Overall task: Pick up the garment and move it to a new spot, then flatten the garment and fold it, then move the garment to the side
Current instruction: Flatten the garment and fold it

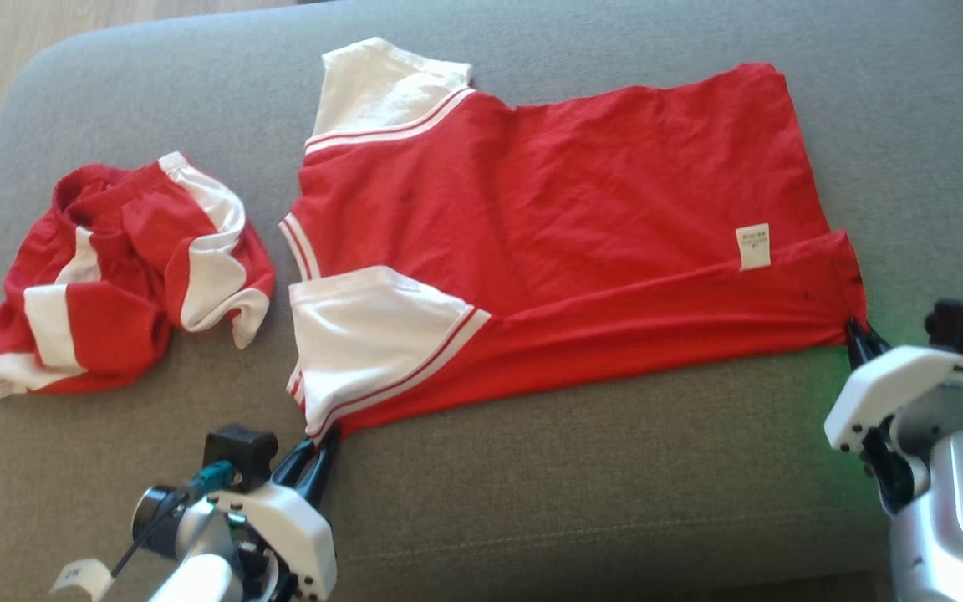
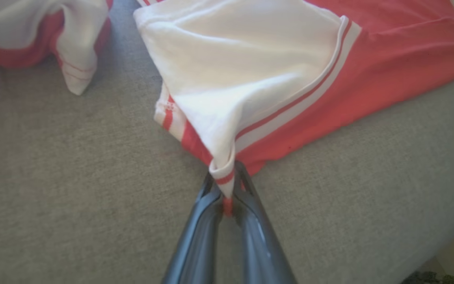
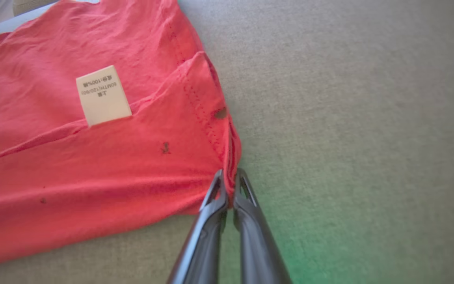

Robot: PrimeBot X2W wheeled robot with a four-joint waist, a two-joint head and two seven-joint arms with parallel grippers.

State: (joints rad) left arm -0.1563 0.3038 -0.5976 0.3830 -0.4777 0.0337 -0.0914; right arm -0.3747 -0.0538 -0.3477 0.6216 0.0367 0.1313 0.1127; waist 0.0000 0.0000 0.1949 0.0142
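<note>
Head view: left end effector (image 1: 320, 451) clamps garment (image 1: 573, 192) at sleeve corner, right end effector (image 1: 863, 341) clamps hem corner, probably to fold.

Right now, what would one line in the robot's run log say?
shirt: spread on grey cushion | left gripper: shut on sleeve corner | right gripper: shut on hem corner | second garment: crumpled, apart

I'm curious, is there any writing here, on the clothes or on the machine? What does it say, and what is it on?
"60MTH(120/60)": on the white label sewn to the red shirt, upside down in the right wrist view.
"100%": another line of that label; the characters around it are too small to read.
Small white tag at the head view's lower left: its marks are too blurred to read.
</note>
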